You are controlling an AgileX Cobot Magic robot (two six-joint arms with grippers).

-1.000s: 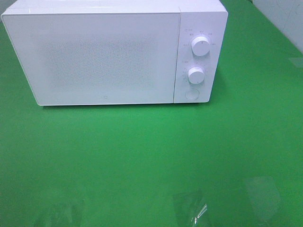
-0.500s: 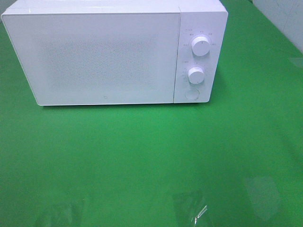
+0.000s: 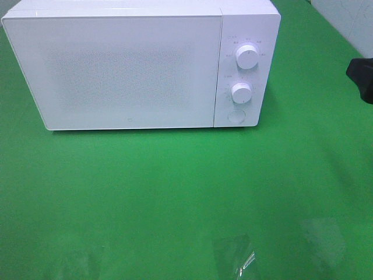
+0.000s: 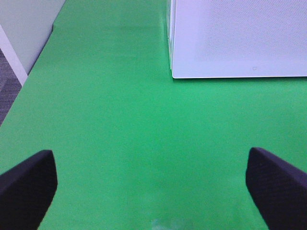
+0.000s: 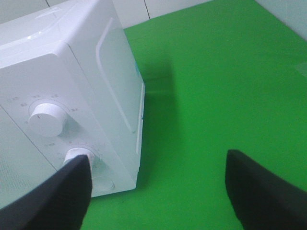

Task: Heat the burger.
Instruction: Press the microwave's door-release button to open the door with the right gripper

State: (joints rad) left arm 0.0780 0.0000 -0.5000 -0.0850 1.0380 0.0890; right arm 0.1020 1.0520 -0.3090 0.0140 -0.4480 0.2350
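A glossy green desk [image 3: 175, 192] fills the high view, with pale reflections along its lower edge. A white tiled wall [image 3: 349, 17] shows in the upper right corner, and the left wrist view catches a strip of grey floor [image 4: 7, 88] beside the desk. One white microwave [image 3: 128, 70] stands in the upper left of the high view, its door shut. It has two round knobs, one [image 3: 247, 57] above the other [image 3: 240, 91], and one round button [image 3: 235, 116] beneath them. There are two hands. The left hand [image 4: 152, 189] is spread wide over bare desk and the right hand [image 5: 158, 196] is parted near the knobs, both holding nothing. A dark shape [image 3: 362, 79] sits at the right edge. The burger appears in no view, so its look and place cannot be told.
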